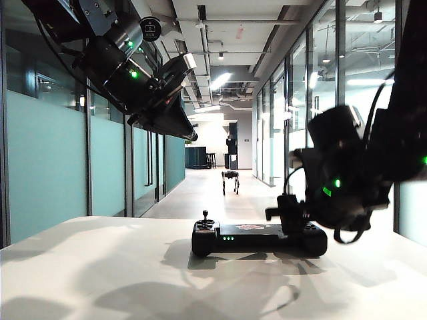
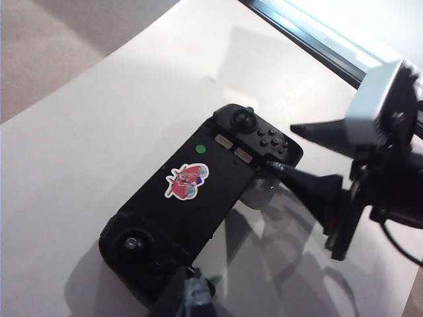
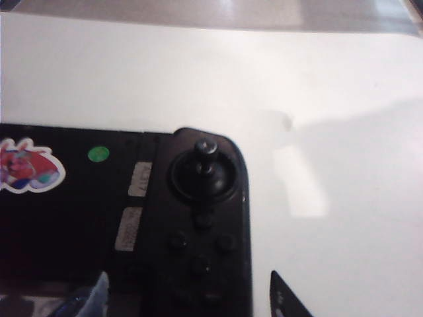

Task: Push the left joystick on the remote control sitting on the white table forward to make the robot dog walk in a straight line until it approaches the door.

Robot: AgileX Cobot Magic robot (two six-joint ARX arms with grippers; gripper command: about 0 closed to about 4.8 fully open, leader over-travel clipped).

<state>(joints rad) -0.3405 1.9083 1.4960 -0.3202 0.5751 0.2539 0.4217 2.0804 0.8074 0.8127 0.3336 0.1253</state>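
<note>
We see the remote control point(image 1: 259, 238) on the white table point(image 1: 100, 267) | right gripper point(image 2: 281, 148) spread wide at its right end, gripping nothing | left gripper point(image 1: 179, 127) raised above-left (opening unclear) | robot dog point(image 1: 230, 180) far down corridor

Long corridor point(image 1: 213, 190) running straight away from the viewpoint, pale polished floor catching ceiling glare. Glass partition walls point(image 1: 47, 160) to the left of the corridor, lower panes frosted teal, dark mullions between. More glazing point(image 1: 320, 100) to the right of the corridor, clear and full-height, reflections of strip lights across it. Exposed ceiling point(image 1: 227, 40) above the corridor: white ducts, pipes, a round dark sign point(image 1: 151, 28) hung near the left wall. Bright linear lamp point(image 1: 220, 80) over the corridor's middle. Dark counter point(image 1: 195, 157) with a stool point(image 1: 211, 160) beside it at the corridor's far end, left; dark upright cabinet point(image 1: 231, 147) at the far end, centre. Far wall brightly lit, washed out.
</note>
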